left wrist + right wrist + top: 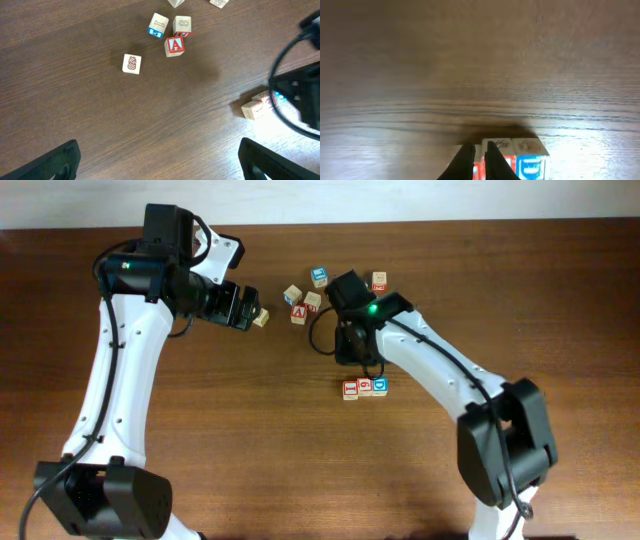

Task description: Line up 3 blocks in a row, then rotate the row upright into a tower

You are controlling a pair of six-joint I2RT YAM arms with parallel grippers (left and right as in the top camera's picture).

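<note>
The 3 blocks lie in a tight row on the wooden table: two red-printed cubes and a blue-printed cube at the right end. In the right wrist view the blue cube and the middle red cube sit at the bottom edge. The left cube is mostly hidden behind my right gripper. Its jaws stand almost together, a thin slit between them and nothing in it, just behind the row. My left gripper hangs wide open over bare wood, far left of the blocks.
A loose group of other cubes lies at the back: a red "A" cube, a blue-printed cube, a red-printed cube and a tan one. A pineapple-printed cube sits by the left gripper.
</note>
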